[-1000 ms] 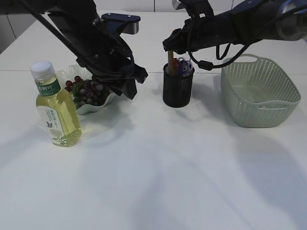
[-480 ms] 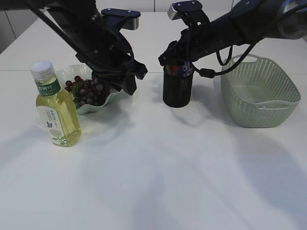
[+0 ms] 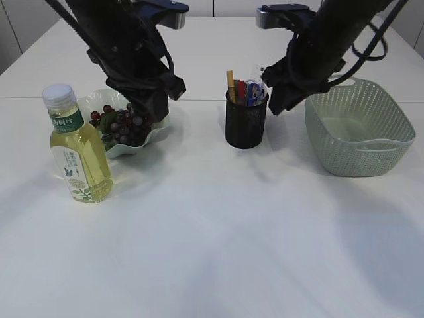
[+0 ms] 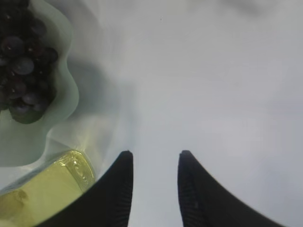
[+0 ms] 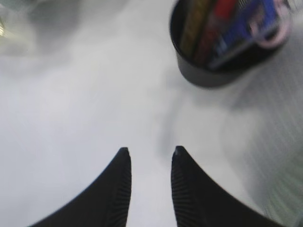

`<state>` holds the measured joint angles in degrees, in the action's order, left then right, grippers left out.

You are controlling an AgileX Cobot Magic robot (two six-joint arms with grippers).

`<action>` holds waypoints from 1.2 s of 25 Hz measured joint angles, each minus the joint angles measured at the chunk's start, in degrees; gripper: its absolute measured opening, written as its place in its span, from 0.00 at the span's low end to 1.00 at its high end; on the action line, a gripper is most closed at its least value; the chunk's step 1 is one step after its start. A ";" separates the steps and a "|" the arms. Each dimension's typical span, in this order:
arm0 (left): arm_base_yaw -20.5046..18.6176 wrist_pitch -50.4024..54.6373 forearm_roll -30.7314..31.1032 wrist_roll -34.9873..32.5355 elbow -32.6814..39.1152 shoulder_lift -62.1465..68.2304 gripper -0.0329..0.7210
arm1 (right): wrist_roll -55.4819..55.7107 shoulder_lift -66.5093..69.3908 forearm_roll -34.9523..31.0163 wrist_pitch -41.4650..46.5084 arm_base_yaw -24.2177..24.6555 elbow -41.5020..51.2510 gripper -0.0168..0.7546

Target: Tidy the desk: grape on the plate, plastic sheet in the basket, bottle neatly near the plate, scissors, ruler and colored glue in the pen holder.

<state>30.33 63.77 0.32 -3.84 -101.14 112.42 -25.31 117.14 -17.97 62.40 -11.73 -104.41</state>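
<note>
Bottle (image 3: pixel 77 148) stands just beside plate (image 3: pixel 124 149), bare table (image 3: pixel 218 232) ahead.

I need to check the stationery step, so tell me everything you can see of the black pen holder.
The pen holder is a black, round cup that looks like fine metal mesh, standing upright on the white table between the plate of grapes and the green basket, touching neither. Several items stick up out of it: a yellowish strip, a red piece, a blue piece and pale pink loops like scissor handles. The right gripper is beside it, jaws apart, empty and not touching it.
</note>
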 joint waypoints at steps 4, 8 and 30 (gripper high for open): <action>0.94 1.11 0.31 0.00 -4.45 0.00 0.36 | 14.05 -0.74 12.32 7.32 0.00 -4.64 0.35; 2.02 1.60 0.31 1.44 -8.32 0.00 0.39 | 21.36 -2.49 15.22 7.95 0.08 -5.89 0.41; 0.46 7.56 16.93 17.79 -13.02 -5.37 0.73 | 26.91 -14.00 18.82 9.05 0.08 -5.71 0.71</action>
<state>30.80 71.32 17.26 13.95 -114.17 107.04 1.60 103.14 0.85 71.45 -11.64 -110.12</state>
